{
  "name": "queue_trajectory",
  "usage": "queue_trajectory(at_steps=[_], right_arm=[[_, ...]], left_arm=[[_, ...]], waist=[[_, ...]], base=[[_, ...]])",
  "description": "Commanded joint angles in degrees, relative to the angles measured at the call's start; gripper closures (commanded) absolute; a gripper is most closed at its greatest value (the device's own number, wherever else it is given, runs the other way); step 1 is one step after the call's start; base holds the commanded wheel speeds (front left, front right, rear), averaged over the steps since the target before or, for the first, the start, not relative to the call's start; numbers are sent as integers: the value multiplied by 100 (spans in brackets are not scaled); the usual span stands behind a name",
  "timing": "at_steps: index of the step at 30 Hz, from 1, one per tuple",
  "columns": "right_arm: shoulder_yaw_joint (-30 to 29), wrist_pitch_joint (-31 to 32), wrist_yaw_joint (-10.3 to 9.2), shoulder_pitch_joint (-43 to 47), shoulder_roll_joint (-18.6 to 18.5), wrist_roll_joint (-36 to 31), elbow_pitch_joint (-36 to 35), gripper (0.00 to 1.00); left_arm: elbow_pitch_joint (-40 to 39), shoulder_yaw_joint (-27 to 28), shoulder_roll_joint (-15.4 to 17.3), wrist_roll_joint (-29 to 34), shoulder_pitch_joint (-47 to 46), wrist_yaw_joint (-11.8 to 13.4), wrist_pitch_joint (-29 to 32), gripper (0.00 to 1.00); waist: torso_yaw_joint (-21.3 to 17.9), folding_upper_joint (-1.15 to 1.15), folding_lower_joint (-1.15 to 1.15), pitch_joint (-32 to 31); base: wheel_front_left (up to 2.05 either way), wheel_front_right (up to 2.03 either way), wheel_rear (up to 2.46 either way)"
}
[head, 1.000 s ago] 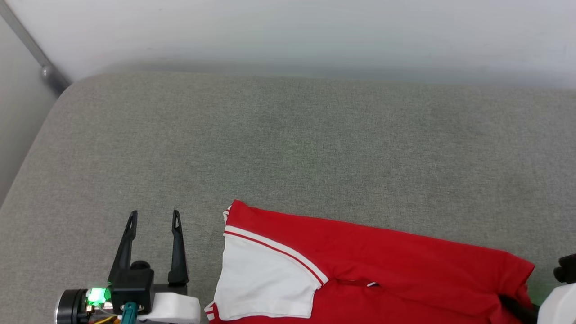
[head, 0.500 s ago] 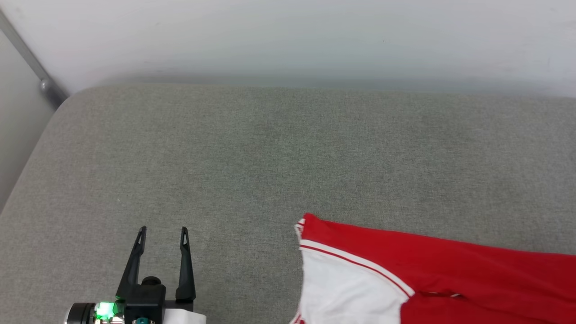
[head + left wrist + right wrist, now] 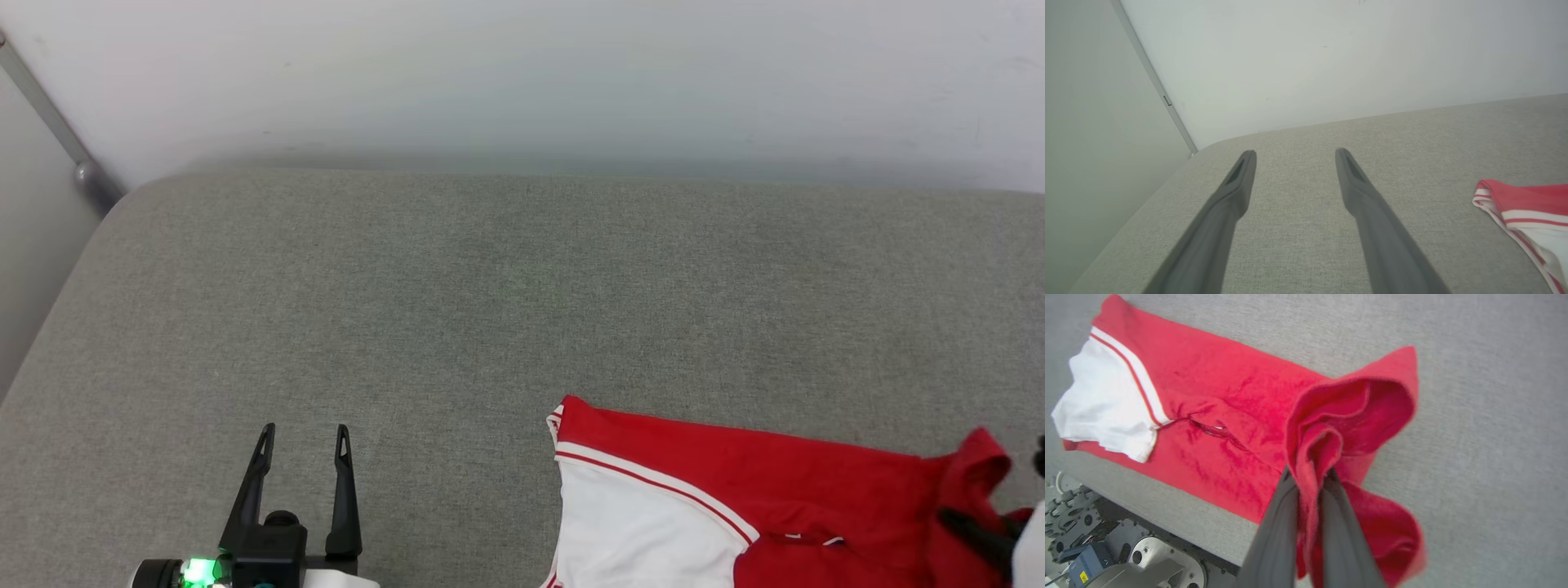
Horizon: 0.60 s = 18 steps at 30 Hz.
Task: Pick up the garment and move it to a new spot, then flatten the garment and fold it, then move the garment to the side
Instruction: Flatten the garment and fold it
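Closest to me, my right hand [image 3: 1310, 475] is pinched tight on a bunched fold of the bright red soft jersey T-shirt [image 3: 1229, 416]. Red cloth is squeezed between its two long dark fingers [image 3: 1278, 522], and a loose flap spills out below them. The gripped end curls up into a hood-like fold, its edge blurred. In the right wrist view the grey metal robot base [image 3: 1126, 555] sits just past the near edge of the grey woven-fabric padded surface [image 3: 1474, 416].

My left hand [image 3: 305, 433] sits at the lower left of the head view with its fingers spread wide and the grey fabric showing between them. A green light [image 3: 194, 570] glows at its wrist. Its own camera shows the same wide gap [image 3: 1295, 153] above the padding, with the shirt's striped edge [image 3: 1527, 196] off to the side, well apart from it.

A little farther out, the T-shirt [image 3: 735, 482] lies along the near edge of the surface on my right side. Apart from the gathered end it is flat on the fabric. Its white sleeve with red-and-white striped trim [image 3: 637, 531] forms the end that faces my left hand.

Beyond the shirt the padded surface [image 3: 490, 286] runs on to a rounded far-left corner. Behind it stands a plain white wall [image 3: 522, 73], with a slanted grey metal strip [image 3: 49, 114] at the left.
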Motion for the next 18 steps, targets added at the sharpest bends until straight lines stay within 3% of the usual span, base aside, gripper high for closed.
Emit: queue_trajectory(at_steps=[1, 3, 4, 8, 9, 10, 18], right_arm=[[115, 110, -3, -52, 131, -75, -330, 100], [317, 285, -3, -224, 304, -185, -714, 100], [758, 536, -3, -538, 545, -362, -1071, 100], [1461, 741, -3, -1202, 871, -514, -1144, 100], [1651, 739, -3, -1401, 969, -541, -1102, 100], [2223, 698, -3, -1955, 1211, -621, -857, 100], [3682, 496, -3, -3024, 1720, -761, 324, 100]], left_arm=[[11, 5, -25, 49, 41, -18, -14, 0], [11, 15, -53, 74, 34, -41, -14, 0], [21, 15, -87, 85, -22, -79, -13, 0], [4, 0, -146, 111, -155, -135, -14, 0], [5, -3, -152, 113, -176, -153, -13, 0], [-10, -16, -190, 115, -278, -188, -14, 0], [-25, -39, -313, 134, -422, -271, -14, 0]], waist=[[8, 0, 0, 4], [10, 0, 0, 19], [28, 0, 0, 62], [81, 0, 0, 178], [96, 0, 0, 206], [147, 0, 0, 305], [286, 0, 0, 545]], base=[[0, 0, 0], [0, 0, 0], [0, 0, 0], [0, 0, 0], [0, 0, 0], [0, 0, 0], [0, 0, 0]])
